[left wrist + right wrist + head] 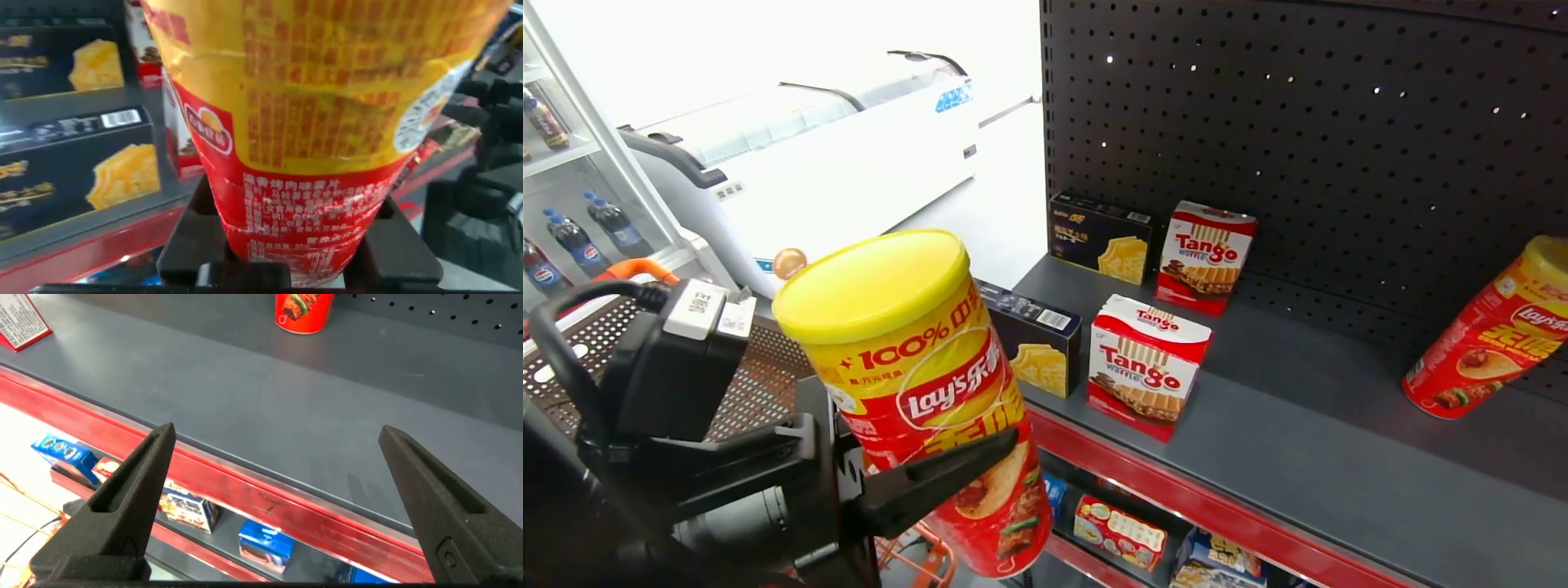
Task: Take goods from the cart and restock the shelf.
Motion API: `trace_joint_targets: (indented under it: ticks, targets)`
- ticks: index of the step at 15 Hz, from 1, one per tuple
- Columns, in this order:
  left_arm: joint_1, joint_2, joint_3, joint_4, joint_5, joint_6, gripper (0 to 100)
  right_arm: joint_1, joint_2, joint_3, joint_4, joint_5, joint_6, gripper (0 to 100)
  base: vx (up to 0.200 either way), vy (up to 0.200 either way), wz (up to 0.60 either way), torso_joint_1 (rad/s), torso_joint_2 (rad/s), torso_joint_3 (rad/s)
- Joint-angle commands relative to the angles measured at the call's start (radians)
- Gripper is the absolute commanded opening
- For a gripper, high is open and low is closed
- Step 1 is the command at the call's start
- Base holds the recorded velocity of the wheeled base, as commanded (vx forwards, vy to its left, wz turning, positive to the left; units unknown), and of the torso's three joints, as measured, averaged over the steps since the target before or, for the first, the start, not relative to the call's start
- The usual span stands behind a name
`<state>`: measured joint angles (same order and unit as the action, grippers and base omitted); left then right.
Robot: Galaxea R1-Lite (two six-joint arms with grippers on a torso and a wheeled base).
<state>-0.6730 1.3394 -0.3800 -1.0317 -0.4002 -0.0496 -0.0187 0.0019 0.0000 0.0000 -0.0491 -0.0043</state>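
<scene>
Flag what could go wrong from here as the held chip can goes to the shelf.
The left pincer grips the chip can on its lower half, tilted; it may pivot or slip.
The dark box and wafer box stand near the front edge of the shelf; the can could topple them.
The other can leans against the pegboard and may slide.

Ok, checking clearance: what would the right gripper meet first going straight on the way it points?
Probably the bare grey metal shelf board; the open right gripper has nothing nearer, though depth is unclear.
</scene>
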Motion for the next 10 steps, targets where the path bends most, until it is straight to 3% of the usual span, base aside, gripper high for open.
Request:
trace_joint_targets:
  ticks: [1, 6, 10]
  targets:
    - [-0.007, 0.000, 0.007, -0.001, -0.022, -0.001, 0, 0.000, 0.001, 0.000, 0.000, 0.000, 0.000, 100, 0.000, 0.000, 0.00, 0.000, 0.00, 0.000]
    - [-0.030, -0.006, 0.024, -0.001, -0.108, -0.001, 0, 0.000, 0.001, 0.000, 0.000, 0.003, 0.000, 100, 0.000, 0.000, 0.00, 0.000, 0.00, 0.000]
    - [-0.040, 0.004, 0.015, -0.001, -0.111, -0.001, 0, 0.000, 0.001, 0.000, 0.000, 0.022, -0.005, 100, 0.000, 0.000, 0.00, 0.000, 0.00, 0.000]
